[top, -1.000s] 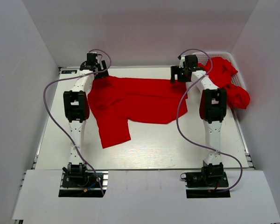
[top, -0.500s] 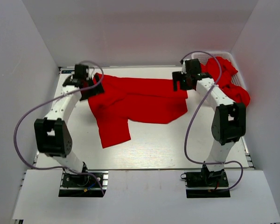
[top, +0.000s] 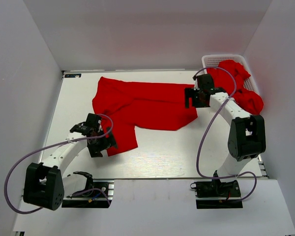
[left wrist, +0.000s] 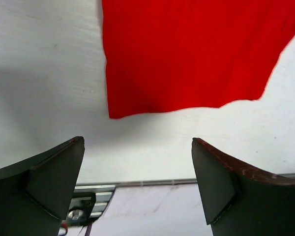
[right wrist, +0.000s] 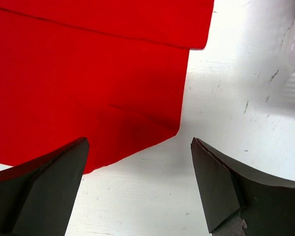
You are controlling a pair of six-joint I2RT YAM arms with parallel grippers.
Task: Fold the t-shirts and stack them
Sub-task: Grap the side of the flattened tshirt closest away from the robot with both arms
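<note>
**A:** Left claw first: released, jaws wide, nothing between them. It hangs over bare bench, just short of the near hem of the spread t-shirt.

**B:** The right claw is just as wide and just as empty. It hovers at that shirt's right-hand corner, where the cloth lies doubled.

**A:** That's the danger spot for me. If it nips only the top layer there, I'd expect the fold to peel open on the lift.

**B:** And on the left, if the claw drops where it is, it closes on bench and not on cloth. It needs to reach forward past that hem.

**A:** The shirt sits lopsided too, with one flap trailing toward the near side. An uneven pull from the two arms would likely skew it further.

**B:** Look out to the right as well. The heaped t-shirts spill over the rim of the basket, close behind the right arm. A wide swing there could snag them.

**A:** So where's the room?

**B:** There's plenty of bare bench on the near side, to the right of the flap. A bare strip also runs along the left edge.

**A:** The far side is tighter, because the shirt's back edge lies near the bench's far rim. The right side is crowded by the basket.
</note>
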